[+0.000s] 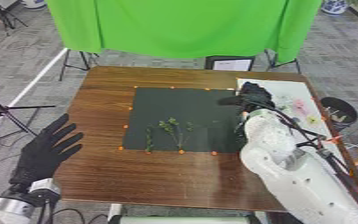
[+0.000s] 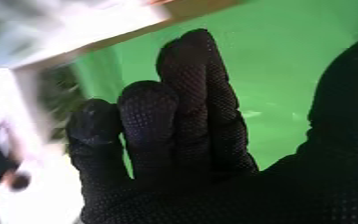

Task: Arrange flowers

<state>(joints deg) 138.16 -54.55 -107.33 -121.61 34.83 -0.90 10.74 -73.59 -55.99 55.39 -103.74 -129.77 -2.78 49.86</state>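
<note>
Probably partly done: sprigs point(image 1: 166, 125) on the mat point(image 1: 167, 102), flowers point(image 1: 300, 105) right of it unplaced; right robot hand point(image 1: 257, 93) part open.

On the table point(image 1: 95, 165) before us, we see the mat point(image 1: 175, 100) near the middle, with markers point(image 1: 182, 152) around its border and leafy sprigs point(image 1: 177, 132) lying on its near half, one of them toward the left side. To the right of the mat we have the sheet point(image 1: 286, 86) with flowers point(image 1: 299, 105) on it, and beyond the table's right edge the bin point(image 1: 338, 107). Behind the table we find the framed panel point(image 1: 231, 64) and the hanging curtain point(image 1: 184, 30), and left of it a tripod point(image 1: 7, 112).
</note>
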